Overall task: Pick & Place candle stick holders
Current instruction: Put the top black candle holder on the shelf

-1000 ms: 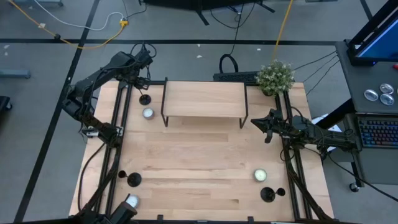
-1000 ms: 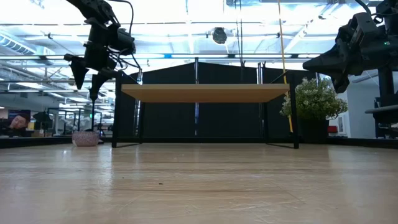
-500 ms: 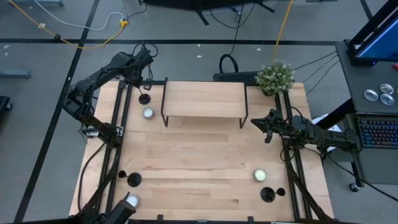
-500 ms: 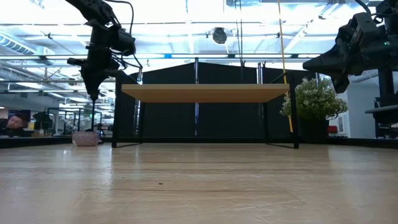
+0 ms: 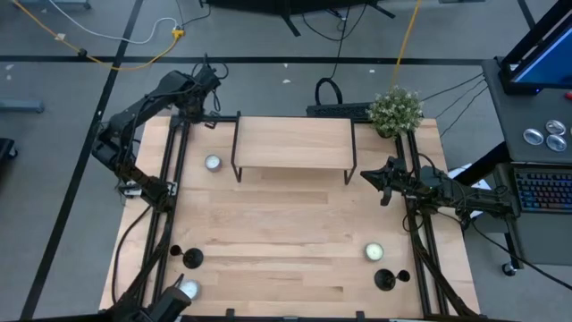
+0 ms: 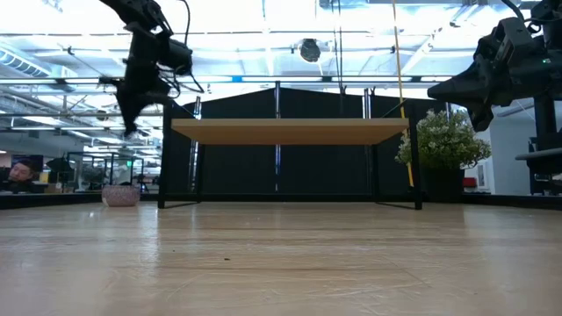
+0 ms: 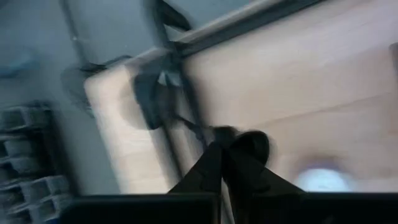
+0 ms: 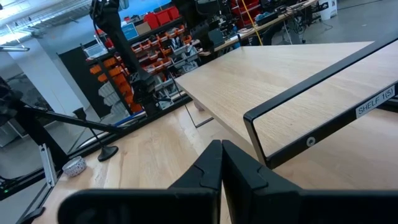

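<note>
My left gripper (image 5: 207,123) is at the table's far left corner, pointing steeply down, shut on one black candle stick holder. In the left wrist view that holder's round base (image 7: 252,146) shows as a dark blur just past the gripper (image 7: 222,148). Two more holders stand on their disc bases, one near left (image 5: 192,259) and one near right (image 5: 386,280). My right gripper (image 5: 371,177) waits shut and level at the right side, holding nothing. My left gripper comes at the candle stick holder from above, slanting down, fingers (image 7: 211,163) shut together over it. The base (image 7: 252,146) is off its spot on the table. Blur hides which part of the stem is pinched.
A low wooden shelf on black legs (image 5: 293,143) stands at the far middle, close to my left gripper. White tealights lie far left (image 5: 213,163), near right (image 5: 374,252) and near left (image 5: 188,289). A potted plant (image 5: 396,110) stands at the far right corner.
My left gripper has shut over the holder that stood beside the far-left tealight. It then rose and went slightly toward the far edge. The holder has left its spot on the table with it. My right arm kept still.
</note>
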